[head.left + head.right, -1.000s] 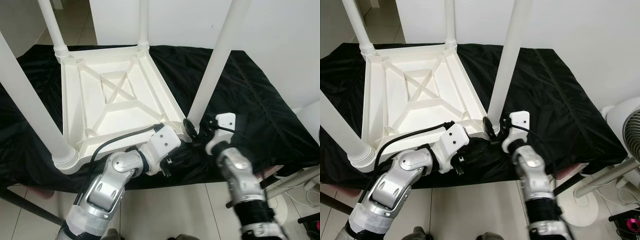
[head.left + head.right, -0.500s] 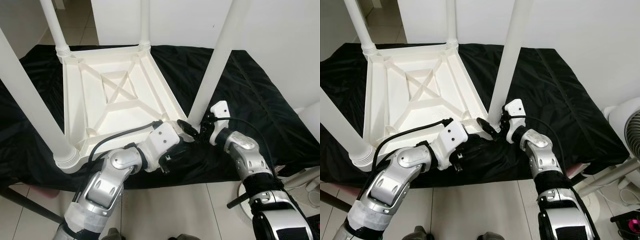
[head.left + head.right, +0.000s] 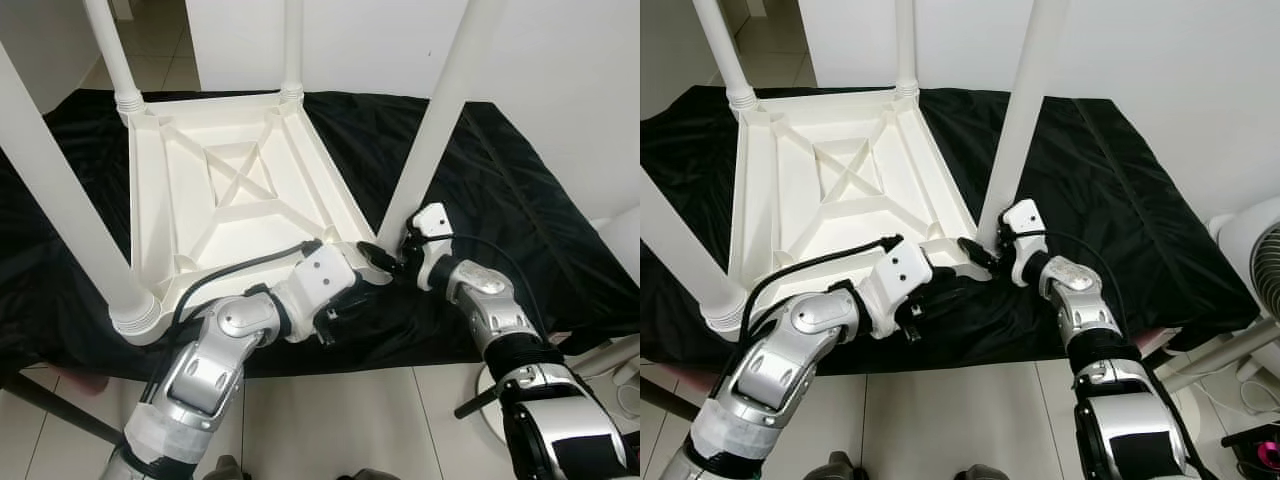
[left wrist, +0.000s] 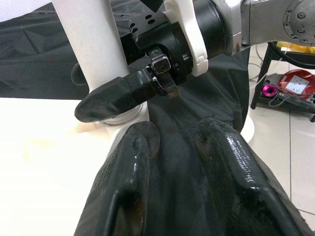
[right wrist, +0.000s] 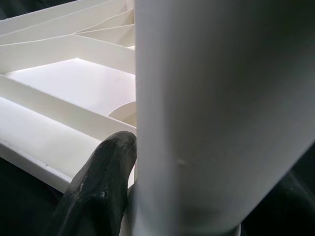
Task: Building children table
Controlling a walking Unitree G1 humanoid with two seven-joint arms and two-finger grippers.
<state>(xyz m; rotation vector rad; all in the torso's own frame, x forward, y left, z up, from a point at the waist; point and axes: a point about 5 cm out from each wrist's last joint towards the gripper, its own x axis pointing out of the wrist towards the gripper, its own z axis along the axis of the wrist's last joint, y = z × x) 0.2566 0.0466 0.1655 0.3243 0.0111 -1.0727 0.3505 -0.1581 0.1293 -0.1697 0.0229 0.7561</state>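
Table legs [image 3: 440, 110] round open underside [image 3: 230, 190].

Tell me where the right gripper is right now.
In the eye views the right gripper is at the base of the near right table leg, where it meets the upturned tabletop, fingers around the leg. The left gripper hovers just beside it over the black cloth.

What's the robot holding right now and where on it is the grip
The right gripper clasps the near right table leg at its base, by the tabletop socket. The left gripper holds nothing, open over the black cloth.

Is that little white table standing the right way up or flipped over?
Flipped over. The table lies top-down on the black cloth, ribbed underside showing, its legs pointing up.
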